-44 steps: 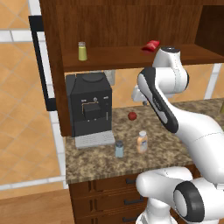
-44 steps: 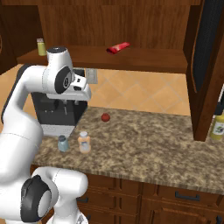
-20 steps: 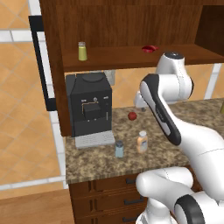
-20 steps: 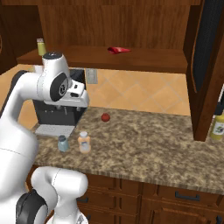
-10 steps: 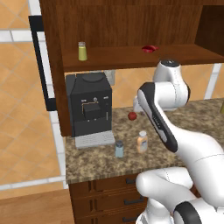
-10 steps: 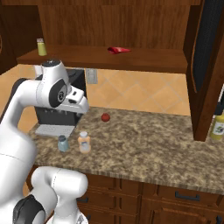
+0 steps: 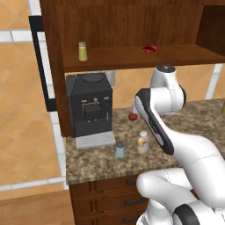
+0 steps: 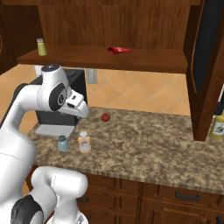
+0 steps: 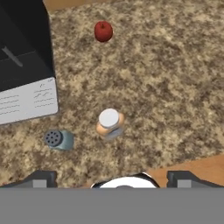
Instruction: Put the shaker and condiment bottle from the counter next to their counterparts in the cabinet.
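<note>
Your cabinet (image 7: 132, 26) is dark wood; on its shelf a yellow-green shaker (image 7: 82, 51) stands left and a flat red item (image 7: 150, 49) lies right. Below, on the speckled granite counter (image 8: 148, 140), the translucent blue-grey shaker (image 9: 58, 139) stands just beside the orange, white-capped condiment bottle (image 9: 109, 123), in front of the black coffee machine (image 7: 89, 107). Your gripper (image 9: 111, 177) hangs above them, jaws wide, holding nothing.

The robot is a glossy white arm (image 7: 176, 145) built of thick, rounded tubular segments that swell into bulbous housings at each joint. Dark grey to black rings and round end caps mark the joints, with a grey disc capping the topmost housing. The hand (image 9: 109, 179) ends in two small dark grey, blocky finger tips (image 9: 40, 179) with paler grey faces.
</note>
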